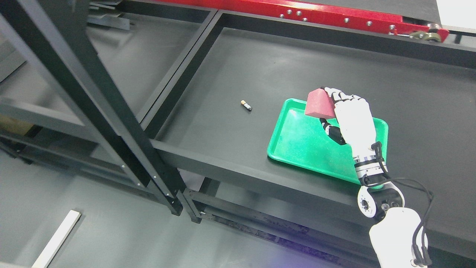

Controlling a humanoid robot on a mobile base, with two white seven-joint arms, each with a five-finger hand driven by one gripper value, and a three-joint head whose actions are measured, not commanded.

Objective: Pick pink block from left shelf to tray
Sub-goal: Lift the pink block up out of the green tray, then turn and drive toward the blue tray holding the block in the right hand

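On the black shelf, a green tray is set toward the right side. Above the tray's far edge, the pink block is gripped by the right robot hand, fingers curled over its top. A small dark cylinder is seen left of the tray, well apart.

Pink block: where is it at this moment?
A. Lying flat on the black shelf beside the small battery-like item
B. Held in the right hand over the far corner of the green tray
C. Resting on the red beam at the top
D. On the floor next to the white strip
B: the pink block sits in the fingers of the right hand, over the far left corner of the green tray.
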